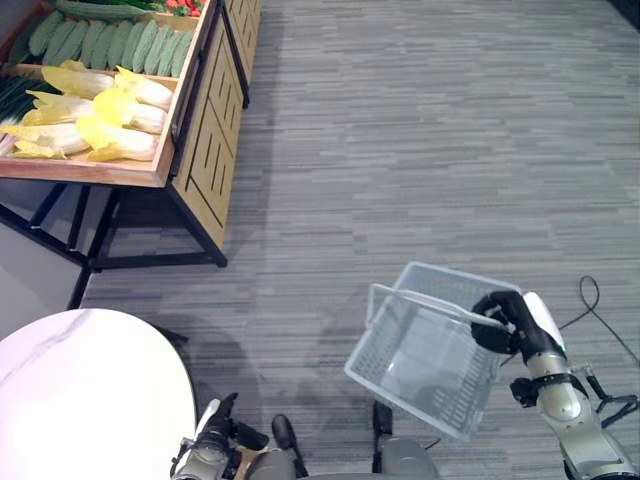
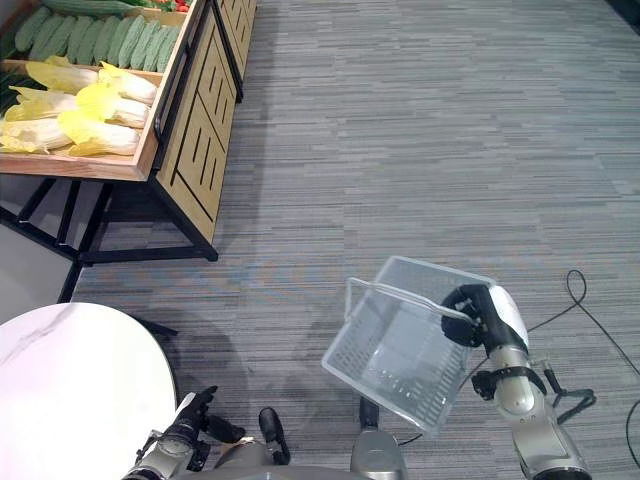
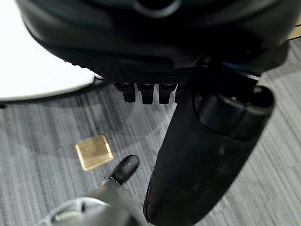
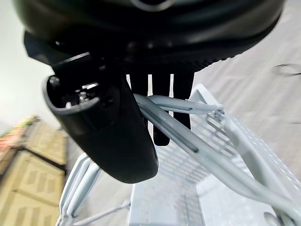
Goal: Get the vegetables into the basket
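The pale grey plastic mesh basket (image 1: pixel 430 345) hangs tilted above the grey striped carpet floor (image 1: pixel 420 130), its open top turned toward the robot's left and its lattice walls and base bare inside. Its thin light handles (image 4: pixel 188 136) cross the right hand (image 1: pixel 500 320), whose dark fingers (image 4: pixel 160 113) and thumb are curled round them, so the basket is carried from that one side (the far rim sags lower than the held rim). The vegetables lie well apart from it, up on a wooden display stand with black metal legs (image 1: pixel 190 150) at the robot's far left: pale yellow-leaved cabbages with white stems (image 1: pixel 95 115) lie in the nearer tray, a row of bumpy green cucumber-like gourds (image 1: pixel 110 42) fills the tray behind, and the edge of the view cuts off both rows. A strip of dark green stalks at the stand's left edge is too cut off to name, as are some red items at the top. A round white marble-patterned table top (image 1: pixel 85 395) is near the left hand (image 1: pixel 215 430), which is low by the table's edge; in its wrist view its fingers (image 3: pixel 143 92) show as short dark tips beside the thumb, holding nothing, and they are straight, not curled. A small brass-coloured square plate (image 3: pixel 94 151) is set in the carpet below that hand.
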